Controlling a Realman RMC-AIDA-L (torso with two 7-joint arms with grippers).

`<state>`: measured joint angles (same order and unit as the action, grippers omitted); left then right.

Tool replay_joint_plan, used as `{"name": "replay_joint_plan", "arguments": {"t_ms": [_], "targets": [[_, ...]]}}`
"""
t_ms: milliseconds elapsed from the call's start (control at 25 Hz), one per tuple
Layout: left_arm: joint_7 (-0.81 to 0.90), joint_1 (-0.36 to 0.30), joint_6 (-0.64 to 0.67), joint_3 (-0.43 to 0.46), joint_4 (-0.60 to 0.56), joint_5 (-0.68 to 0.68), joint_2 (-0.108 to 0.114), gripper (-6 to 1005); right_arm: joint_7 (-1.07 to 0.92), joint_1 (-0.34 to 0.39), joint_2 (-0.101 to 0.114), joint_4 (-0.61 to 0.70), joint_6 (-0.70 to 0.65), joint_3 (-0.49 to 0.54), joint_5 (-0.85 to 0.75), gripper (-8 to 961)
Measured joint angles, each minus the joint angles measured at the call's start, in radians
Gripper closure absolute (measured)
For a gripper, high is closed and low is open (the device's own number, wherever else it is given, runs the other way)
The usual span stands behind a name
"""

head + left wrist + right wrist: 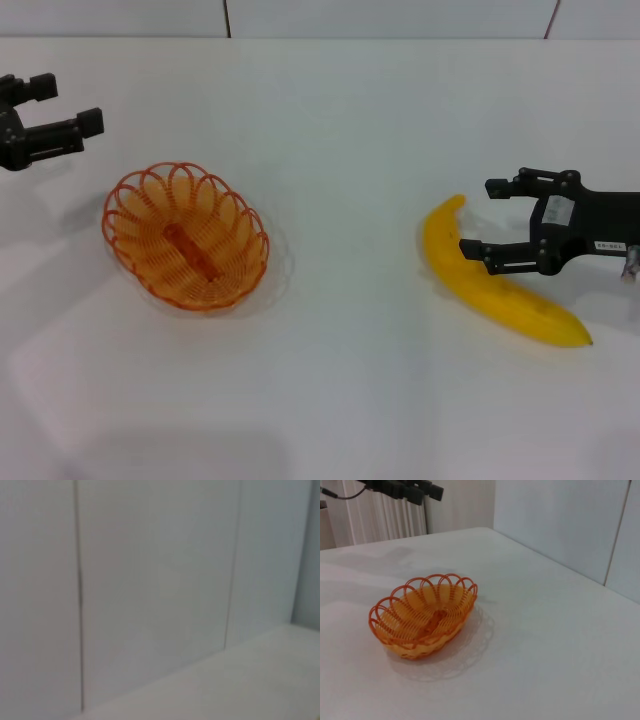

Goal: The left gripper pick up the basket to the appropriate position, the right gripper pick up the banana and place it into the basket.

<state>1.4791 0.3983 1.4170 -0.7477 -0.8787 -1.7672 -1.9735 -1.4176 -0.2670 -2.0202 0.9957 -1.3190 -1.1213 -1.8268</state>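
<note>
White tabletop (340,380) fills the head view, with pale wall panels (400,15) seen along the top edge. At the upper left of the frame, the left gripper (62,106) is held with its fingers spread wide and nothing between them, apart from the basket. The orange wire basket (186,238) is set at centre left, empty. At the right, the yellow banana (497,285) lies on the table, and the right gripper (484,217) is positioned over its middle, fingers parted wide.
</note>
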Motion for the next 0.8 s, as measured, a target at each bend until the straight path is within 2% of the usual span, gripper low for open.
{"name": "replay_joint_plan", "arguments": {"t_ms": [160, 280, 520, 800], "targets": [[0.143, 0.077, -0.007, -0.003, 0.007, -0.141, 0.045, 124, -0.003, 0.000, 0.000, 0.003, 0.000, 0.000, 0.001, 60], [0.252, 0.144, -0.002, -0.008, 0.012, -0.256, 0.064, 124, -0.012, -0.001, -0.001, 0.003, 0.000, -0.001, 0.001, 59], [0.323, 0.215, 0.000, -0.009, 0.013, -0.396, 0.065, 124, -0.013, -0.010, -0.002, 0.003, 0.000, -0.010, 0.000, 59], [0.365, 0.264, -0.007, -0.009, 0.021, -0.565, 0.035, 124, -0.014, -0.013, -0.002, 0.000, 0.000, -0.010, 0.000, 60]]}}
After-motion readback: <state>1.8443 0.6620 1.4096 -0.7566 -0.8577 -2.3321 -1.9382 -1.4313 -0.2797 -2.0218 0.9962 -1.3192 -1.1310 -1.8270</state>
